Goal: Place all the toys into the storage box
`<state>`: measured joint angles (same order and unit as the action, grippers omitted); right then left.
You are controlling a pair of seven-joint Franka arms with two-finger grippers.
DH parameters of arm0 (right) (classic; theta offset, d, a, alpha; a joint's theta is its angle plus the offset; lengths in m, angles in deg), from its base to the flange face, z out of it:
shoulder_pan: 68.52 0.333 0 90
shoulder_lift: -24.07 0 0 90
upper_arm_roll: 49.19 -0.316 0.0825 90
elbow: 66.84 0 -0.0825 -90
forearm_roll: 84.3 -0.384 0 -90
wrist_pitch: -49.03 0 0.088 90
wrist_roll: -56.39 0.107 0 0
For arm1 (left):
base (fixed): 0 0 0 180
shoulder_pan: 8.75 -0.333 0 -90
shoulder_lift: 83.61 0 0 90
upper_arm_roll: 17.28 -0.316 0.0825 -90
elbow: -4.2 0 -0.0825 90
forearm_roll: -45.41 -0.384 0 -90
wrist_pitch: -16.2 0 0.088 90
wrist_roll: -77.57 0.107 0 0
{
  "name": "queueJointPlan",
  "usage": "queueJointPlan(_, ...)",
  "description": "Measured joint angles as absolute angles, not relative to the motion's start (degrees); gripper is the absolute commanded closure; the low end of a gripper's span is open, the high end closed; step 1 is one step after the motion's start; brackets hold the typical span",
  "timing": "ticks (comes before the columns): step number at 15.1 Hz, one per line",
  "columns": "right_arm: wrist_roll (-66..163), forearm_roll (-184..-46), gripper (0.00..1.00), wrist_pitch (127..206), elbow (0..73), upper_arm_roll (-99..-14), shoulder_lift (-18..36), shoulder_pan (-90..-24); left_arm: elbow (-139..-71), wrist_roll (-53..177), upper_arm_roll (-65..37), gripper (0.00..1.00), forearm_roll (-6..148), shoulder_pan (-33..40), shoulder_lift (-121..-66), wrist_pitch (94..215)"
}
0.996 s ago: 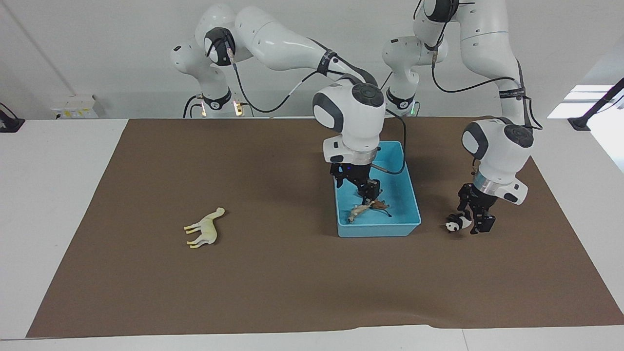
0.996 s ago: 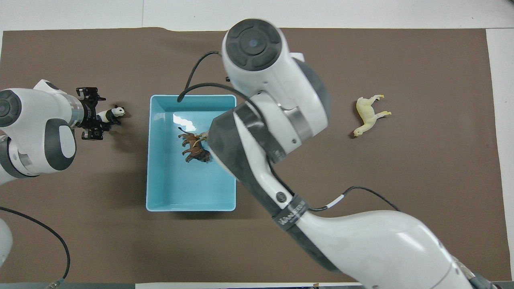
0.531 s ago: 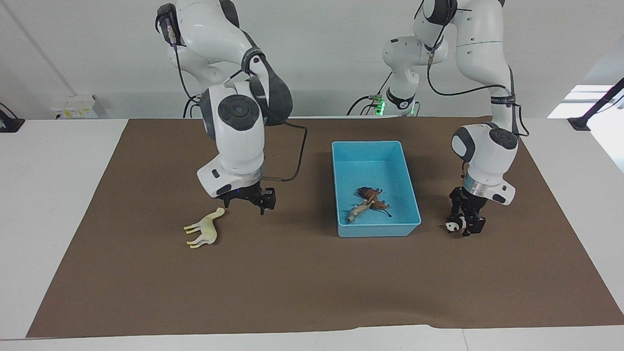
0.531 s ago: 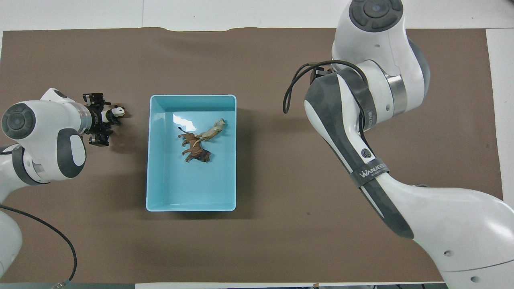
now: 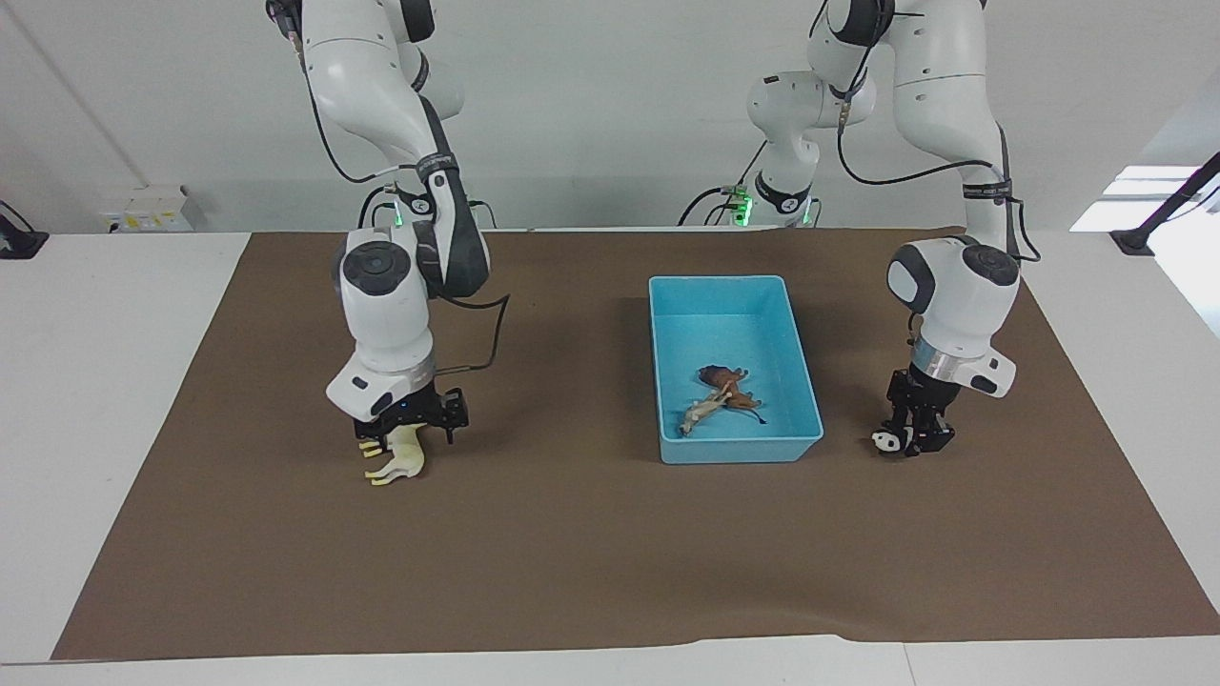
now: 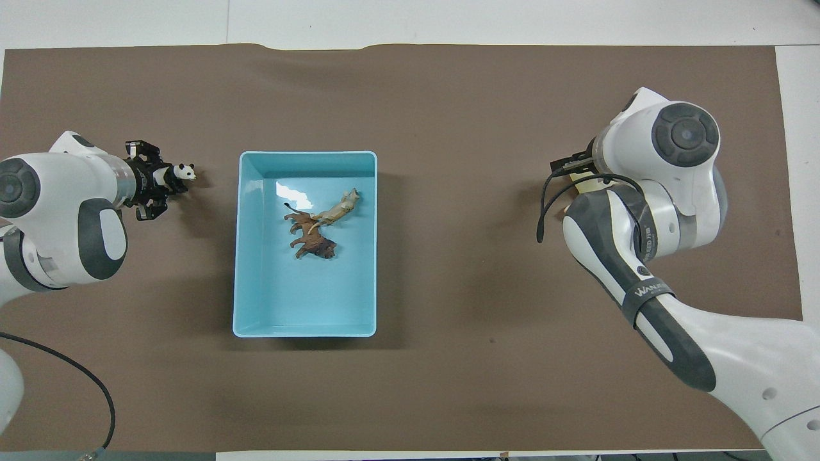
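Observation:
The light blue storage box (image 5: 729,286) sits on the brown mat; it also shows in the overhead view (image 6: 307,330). The brown lion (image 5: 724,381) and the pale cream animal (image 5: 701,412) lie in it, touching. The pale yellow long-necked toy (image 5: 400,462) lies on the mat toward the right arm's end. My right gripper (image 5: 410,433) is open and low over it, its fingers still above the toy. The wrist hides most of that toy from above (image 6: 582,186). My left gripper (image 5: 917,438) is shut on the panda (image 5: 884,441) beside the box, at mat level.
The brown mat (image 5: 591,572) covers most of the white table. Bare mat lies between the box and the yellow toy. The right arm's cable (image 6: 544,205) hangs beside its wrist.
My right gripper left the box, crossed to the yellow toy and came down toward it. My left gripper closed in on the panda, which shifted slightly with it.

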<state>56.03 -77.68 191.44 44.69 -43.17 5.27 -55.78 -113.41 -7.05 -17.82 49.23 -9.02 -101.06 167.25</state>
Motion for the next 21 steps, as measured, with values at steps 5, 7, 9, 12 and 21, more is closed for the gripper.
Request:
queueJointPlan(5, 53.8, -77.7, 0.00, 200.9, 52.4, -43.5, 6.4, -56.8, -96.1, -7.3, -14.0, 0.94, 49.3, -5.6, -96.3, 139.5)
queueJointPlan(7, 52.0, -77.7, 0.00, 203.4, 53.3, -43.7, 6.4, -56.7, -92.2, -7.8, -11.3, 0.94, 49.3, -2.7, -94.5, 131.8)
queueJointPlan(9, 49.9, -77.7, 0.02, 205.1, 54.0, -43.7, 6.4, -56.9, -93.0, -8.2, -10.2, 0.94, 49.3, 1.9, -93.6, 129.7)
queueJointPlan(12, 49.1, -77.7, 0.08, 207.0, 54.9, -43.6, 6.4, -57.1, -99.7, -8.2, -10.1, 0.70, 49.3, 6.2, -92.4, 131.3)
queueJointPlan(21, 49.1, -77.7, 1.00, 209.8, 56.6, -43.6, 6.1, -58.7, -106.6, -6.5, -11.1, 0.00, 48.1, 5.2, -85.1, 135.2)
